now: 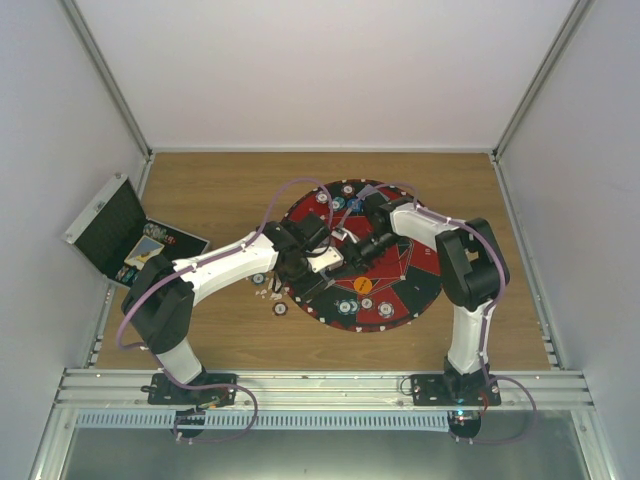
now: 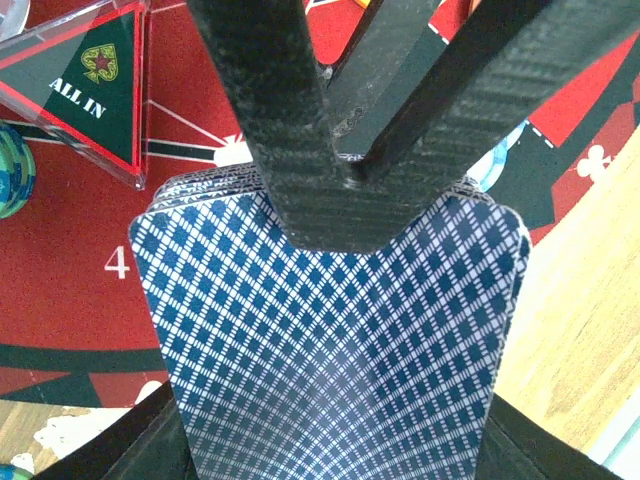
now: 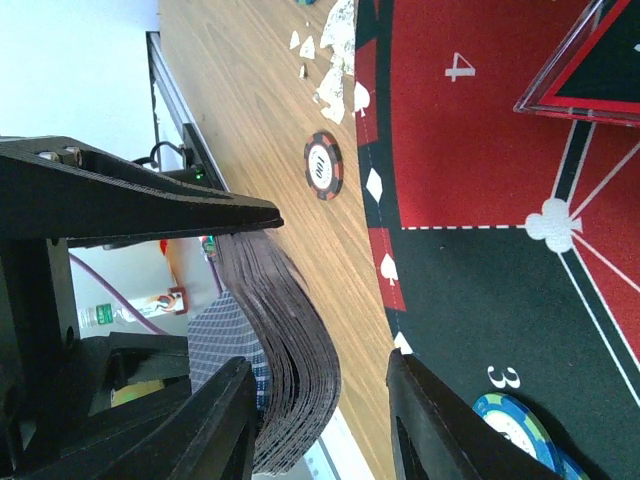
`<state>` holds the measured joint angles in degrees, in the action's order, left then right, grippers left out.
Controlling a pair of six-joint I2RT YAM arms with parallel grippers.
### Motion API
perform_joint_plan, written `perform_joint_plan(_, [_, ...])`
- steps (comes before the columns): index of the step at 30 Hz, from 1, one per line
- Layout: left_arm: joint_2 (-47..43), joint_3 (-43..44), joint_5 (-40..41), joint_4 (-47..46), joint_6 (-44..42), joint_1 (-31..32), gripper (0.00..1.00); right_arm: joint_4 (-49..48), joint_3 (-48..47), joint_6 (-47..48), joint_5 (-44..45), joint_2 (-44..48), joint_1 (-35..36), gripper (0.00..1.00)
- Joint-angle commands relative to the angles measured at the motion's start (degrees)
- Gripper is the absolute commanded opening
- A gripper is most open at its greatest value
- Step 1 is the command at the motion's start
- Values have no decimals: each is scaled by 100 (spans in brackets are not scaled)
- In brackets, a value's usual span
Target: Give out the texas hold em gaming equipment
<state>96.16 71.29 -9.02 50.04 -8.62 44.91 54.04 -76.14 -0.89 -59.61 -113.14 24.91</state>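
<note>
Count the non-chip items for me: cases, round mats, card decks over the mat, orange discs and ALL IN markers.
Case: 1
Round mat: 1
Card deck: 1
Orange disc: 1
ALL IN marker: 1
Total: 5

Left arm (image 1: 215,270) and right arm (image 1: 470,262) meet over the round mat (image 1: 420,282), orange disc (image 1: 362,285) right by them, stray chip (image 1: 281,308) just off its edge, open case (image 1: 118,232) far left.

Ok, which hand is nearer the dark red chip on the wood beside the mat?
Left. The left hand is just inside the edge of the mat, near the dark red chip; the right hand is farther in, toward its middle.
</note>
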Motion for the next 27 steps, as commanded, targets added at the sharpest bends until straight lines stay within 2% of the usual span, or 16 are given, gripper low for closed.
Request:
perform_joint_plan(1, [-233, 34, -38, -197, -60, 19, 56, 52, -81, 21, 162, -104, 77, 38])
perform_joint_plan(12, [-239, 25, -43, -197, -61, 18, 56, 81, -208, 24, 187, -196, 199, 40])
perform_joint_plan(18, [-245, 8, -22, -196, -61, 18, 56, 63, -215, -59, 527, -113, 186, 35])
perform_joint_plan(27, [-257, -10, 0, -188, -55, 18, 56, 89, -201, -72, 570, 27, -2, 33])
